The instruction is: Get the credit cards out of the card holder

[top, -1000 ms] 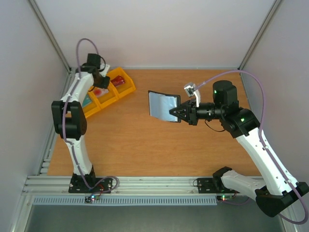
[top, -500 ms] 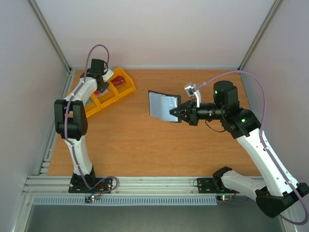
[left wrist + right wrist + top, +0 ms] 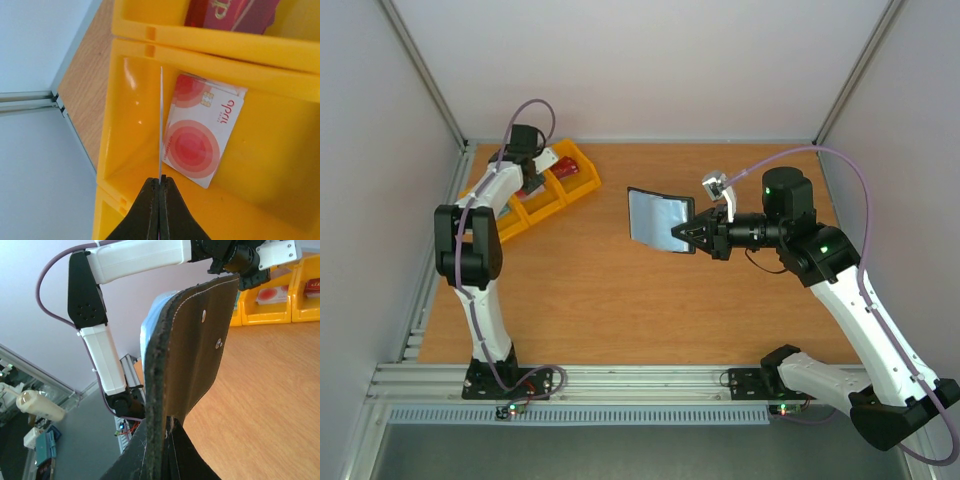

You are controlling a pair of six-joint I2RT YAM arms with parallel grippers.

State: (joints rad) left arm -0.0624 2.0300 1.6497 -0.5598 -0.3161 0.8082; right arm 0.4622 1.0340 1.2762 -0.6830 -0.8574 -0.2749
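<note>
Status: card holder [image 3: 658,220] aloft, thin card [image 3: 161,125] over yellow bins [image 3: 582,182]

Counter [image 3: 600,290]: bins at far-left corner. Card holder spread open above counter centre, pinched tight in right gripper [image 3: 678,235]. Left gripper [image 3: 160,181] closed on thin card, edge-on above a bin compartment. Red-circled card [image 3: 200,135] lies flat inside. Dark red card [image 3: 230,12] in next compartment.

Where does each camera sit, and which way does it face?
Top external: above and behind, looking down at the table; left arm, right arm show.
Left wrist: looks past the left gripper, shut on an edge-on card, into a yellow bin holding a red-ringed card.
Right wrist: looks along the right gripper, clamping the card holder, towards the left arm.
Both wrist views share that bin.
</note>
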